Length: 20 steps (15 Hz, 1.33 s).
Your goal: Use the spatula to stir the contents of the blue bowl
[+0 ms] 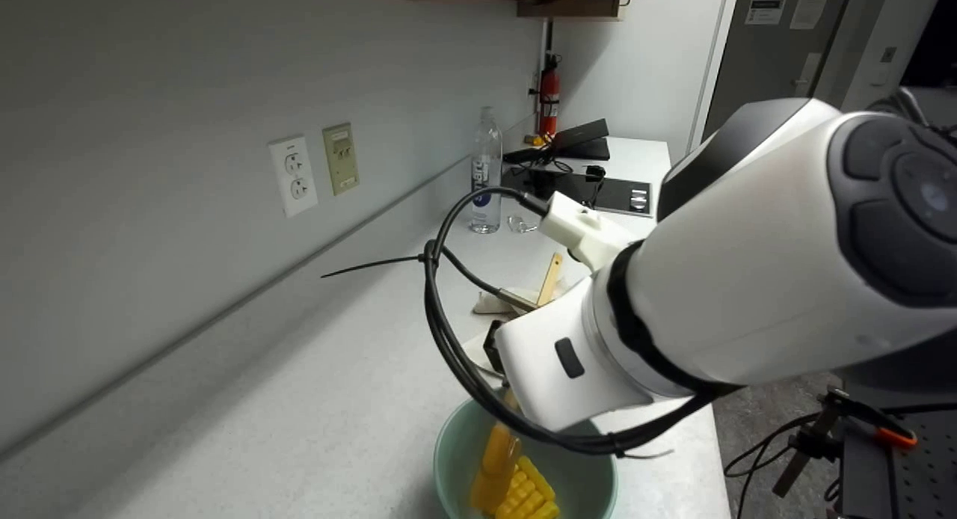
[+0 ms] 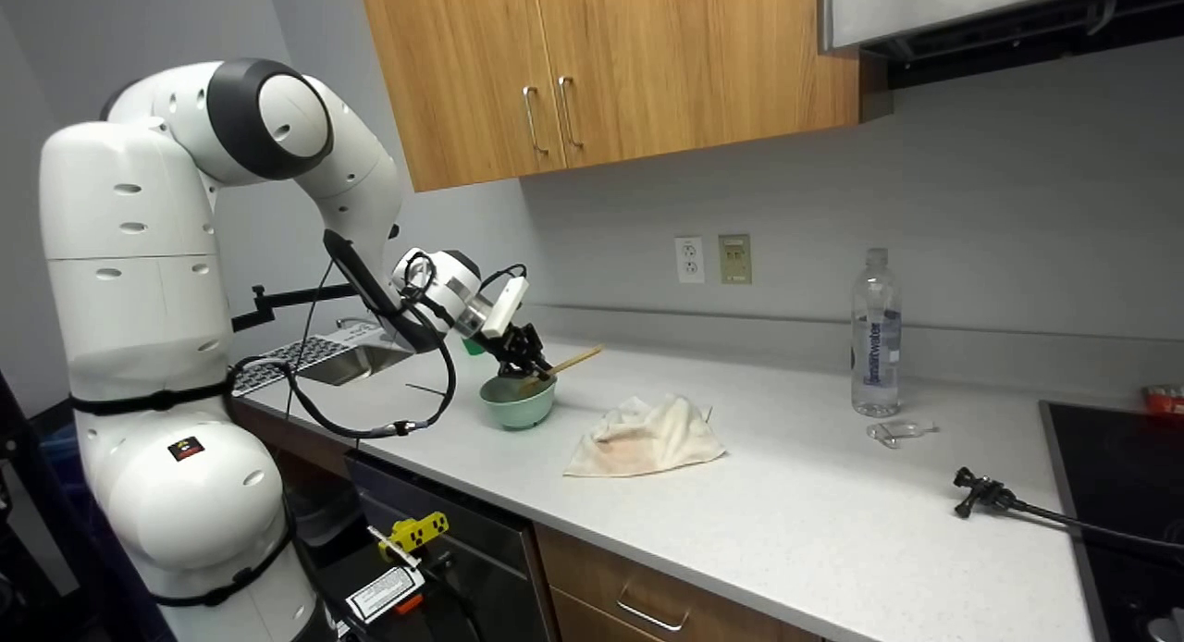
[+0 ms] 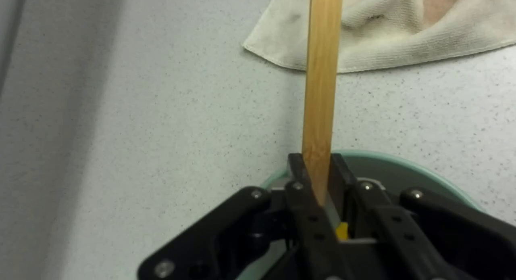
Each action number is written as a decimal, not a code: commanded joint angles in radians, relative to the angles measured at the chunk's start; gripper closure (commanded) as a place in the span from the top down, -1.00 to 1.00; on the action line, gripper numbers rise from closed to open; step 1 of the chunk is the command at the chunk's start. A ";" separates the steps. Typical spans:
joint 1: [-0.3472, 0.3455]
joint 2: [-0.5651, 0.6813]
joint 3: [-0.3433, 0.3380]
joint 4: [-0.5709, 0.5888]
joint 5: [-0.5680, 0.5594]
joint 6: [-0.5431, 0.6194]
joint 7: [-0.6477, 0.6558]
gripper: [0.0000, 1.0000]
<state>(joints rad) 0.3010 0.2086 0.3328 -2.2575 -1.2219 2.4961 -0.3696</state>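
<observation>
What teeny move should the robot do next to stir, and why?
Maybe nudge the spatula sideways toward the yellow pieces: the fingers are closed on its handle, and, in an exterior view, its blade is inside the blue bowl, right beside them.

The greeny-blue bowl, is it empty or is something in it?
Not empty: in an exterior view, a yellow ridged block and the spatula blade are inside the bowl.
</observation>
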 commanded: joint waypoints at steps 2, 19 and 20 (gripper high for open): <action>0.001 0.035 -0.003 0.016 0.019 0.003 -0.029 -0.91; 0.076 -0.003 0.010 0.013 -0.274 -0.373 0.161 -0.91; 0.075 -0.002 0.014 0.013 -0.268 -0.380 0.158 -0.91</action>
<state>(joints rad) 0.3651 0.2176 0.3375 -2.2430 -1.4655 2.1678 -0.2332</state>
